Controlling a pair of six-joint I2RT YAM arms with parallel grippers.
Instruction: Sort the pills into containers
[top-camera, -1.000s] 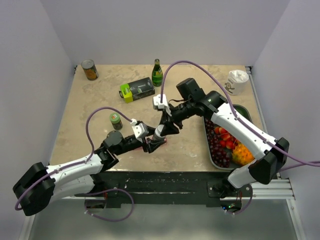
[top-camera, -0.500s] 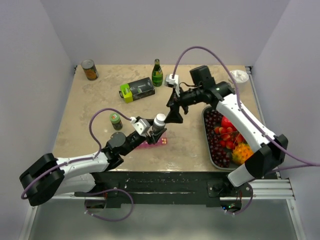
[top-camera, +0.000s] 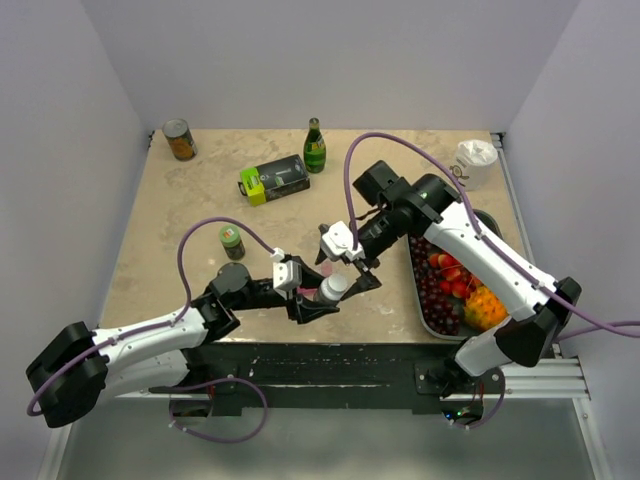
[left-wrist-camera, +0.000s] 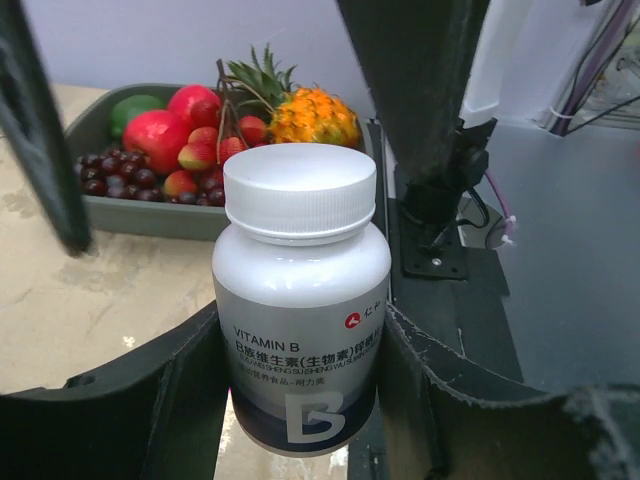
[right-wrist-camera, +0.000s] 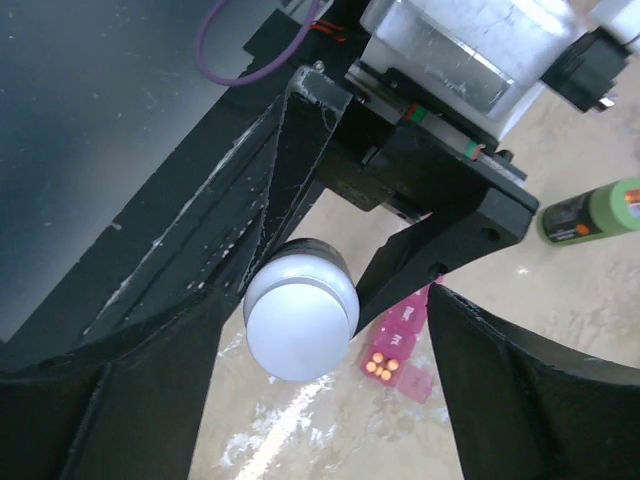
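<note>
The left gripper (left-wrist-camera: 300, 392) is clamped on the lower body of a vitamin bottle (left-wrist-camera: 300, 300), holding it off the table with its white cap (left-wrist-camera: 300, 190) screwed on. The right gripper (top-camera: 352, 272) has its jaws spread wide, one on either side of that cap. The cap lies close against one finger with a clear gap to the other, so nothing is gripped there yet.

Half a second ago the right gripper was drawn well back from the bottle, on its far side. Now it has swung back in over the cap, and the left arm has carried the bottle closer to the near edge of the table. The right jaws, which were narrower a second ago, have opened out.

Just beyond and below the bottle in the right wrist view lies the pink pill organiser (right-wrist-camera: 398, 345), with one compartment open and small orange pills inside. The fruit tray (left-wrist-camera: 150, 215) sits well to the right of the bottle.

This reads as a fresh approach to unscrew the cap. No pills can be poured until it comes off, so the sorting itself waits on this grip.
</note>
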